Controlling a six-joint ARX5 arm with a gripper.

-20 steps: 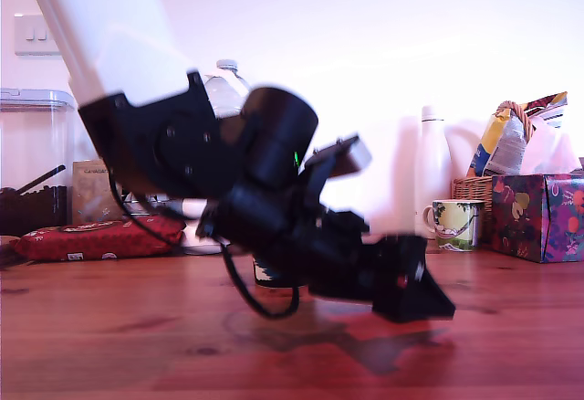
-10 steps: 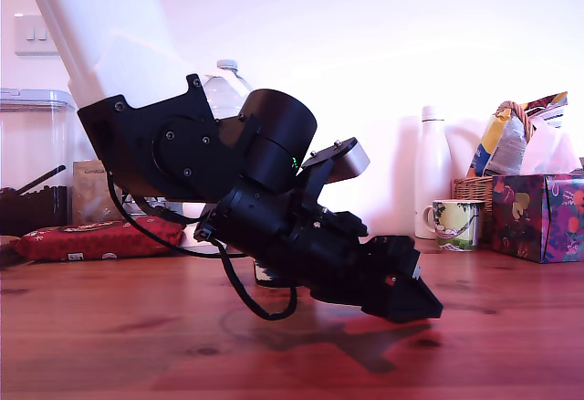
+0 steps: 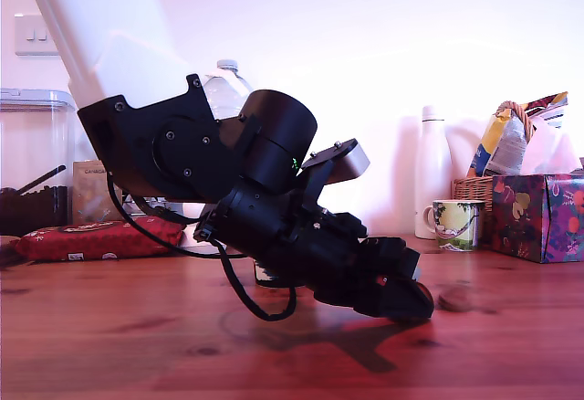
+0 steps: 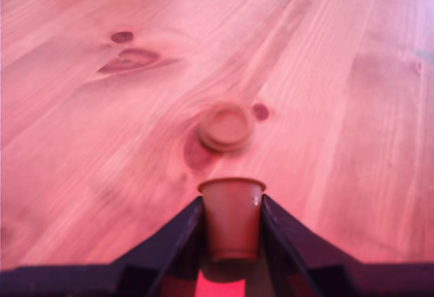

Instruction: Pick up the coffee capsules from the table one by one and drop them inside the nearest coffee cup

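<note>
Wooden table (image 4: pixel 88 141) open ahead, fingers (image 4: pixel 178 232) pinching capsule (image 4: pixel 231 217), blurred second capsule (image 4: pixel 226 127) just beyond

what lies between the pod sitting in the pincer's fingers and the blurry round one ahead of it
Only bare wooden table, as the wrist view shows. The near coffee capsule and the blurred capsule ahead are apart, with just wood grain between.

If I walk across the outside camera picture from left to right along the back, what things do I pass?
Clear container → red packet → water bottle → white bottle → floral mug → wicker basket → patterned box.
</note>
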